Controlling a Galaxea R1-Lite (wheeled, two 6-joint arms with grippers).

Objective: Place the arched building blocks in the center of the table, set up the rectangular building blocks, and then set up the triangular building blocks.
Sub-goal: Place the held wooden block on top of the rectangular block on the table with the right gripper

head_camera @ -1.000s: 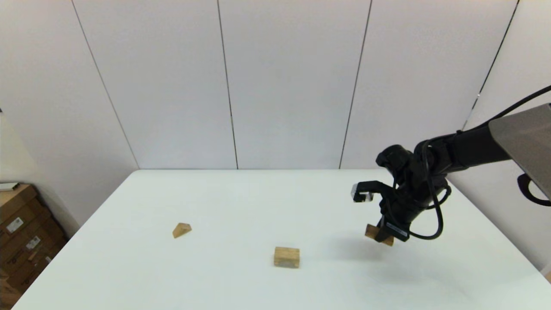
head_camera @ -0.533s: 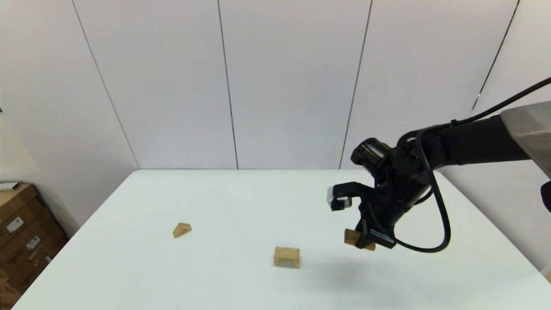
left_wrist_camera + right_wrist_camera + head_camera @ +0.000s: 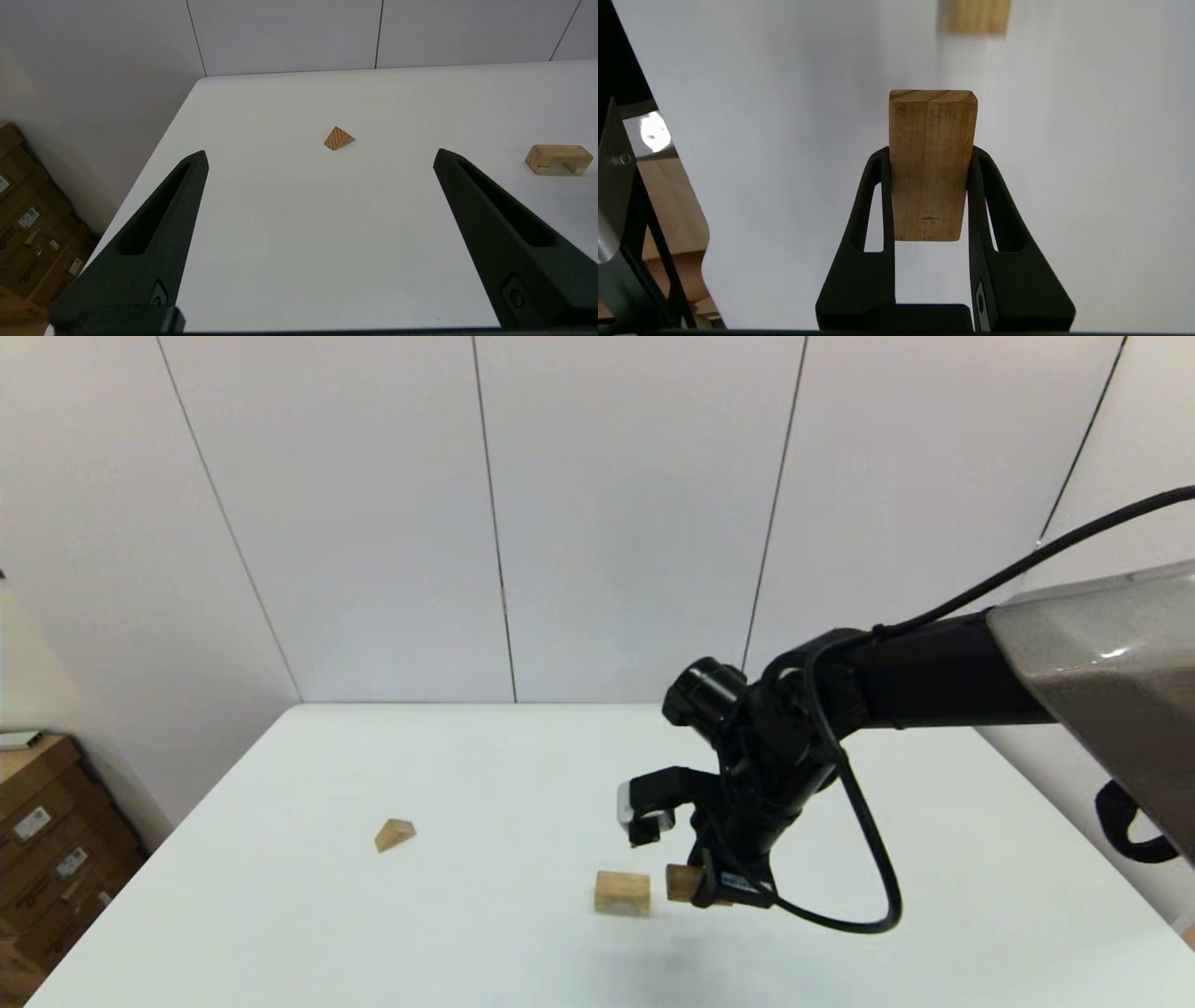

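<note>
So, head view first: the right gripper (image 3: 711, 887) sits low in the lower middle of the frame, jaws clamped on the rectangular block (image 3: 681, 883), which hangs well above the bench (image 3: 485, 765). The arched block (image 3: 622, 893) rests on the bench right next to it, on the picture-left side, with only a sliver of gap visible. The triangular block (image 3: 395, 834) lies well apart, toward the left of the frame. The left arm isn't visible in this view.

Left wrist view: the left gripper (image 3: 322, 196) is wide open with nothing between the jaws, hovering over the bench. The triangular block (image 3: 339, 138) sits upper middle of the frame, and the arched block (image 3: 558, 158) is at the right edge, cut-out facing down.

Right wrist view: the rectangular block (image 3: 932, 165) is pinched across its narrow sides, roughly half of it poking out past the fingertips (image 3: 976, 161). The arched block (image 3: 976, 16) peeks in blurry at the top of the frame.

What could go wrong, as a guess: the two blocks are so close that a slightly off descent could bump the arched one and shove it off centre. And since the slab is held only by its back half, landing on an edge could twist it in the grip, so it tips over once released.
</note>
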